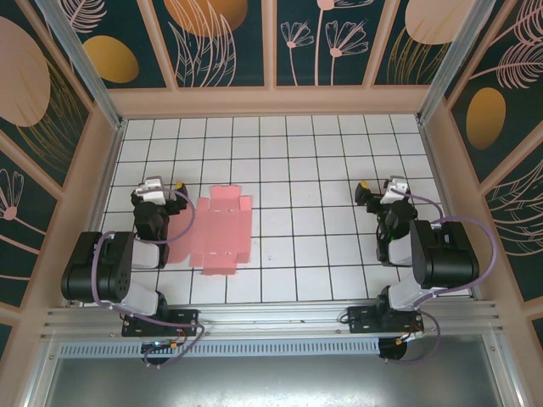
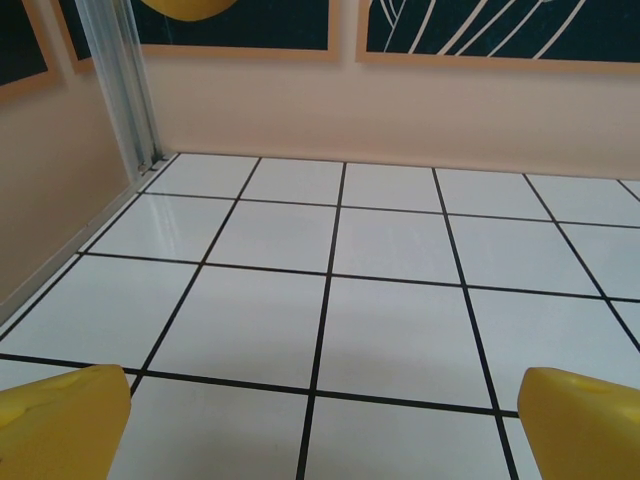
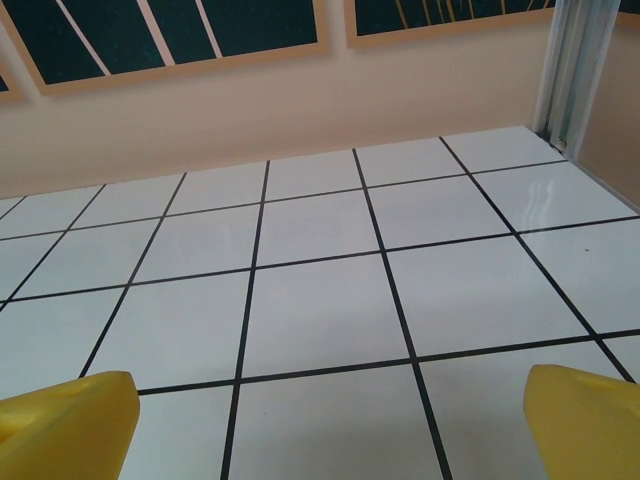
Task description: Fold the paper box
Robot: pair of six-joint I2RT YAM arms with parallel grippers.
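Note:
The paper box (image 1: 221, 228) is a flat salmon-pink die-cut sheet with flaps, lying on the white tiled floor left of centre in the top view. My left gripper (image 1: 164, 186) hovers at the left end of the sheet, partly hiding it in the top view, its jaws wide open with nothing between the yellow fingertips (image 2: 60, 420). Far off on the right side, my right gripper (image 1: 379, 188) also stands open and empty, and its yellow fingertips (image 3: 65, 420) frame bare tiles.
Peach walls (image 1: 271, 100) with dark floral panels enclose the tiled floor on three sides. A metal corner post (image 2: 125, 85) stands at the back left, another (image 3: 570, 65) at the back right. An aluminium rail (image 1: 271, 318) runs along the near edge.

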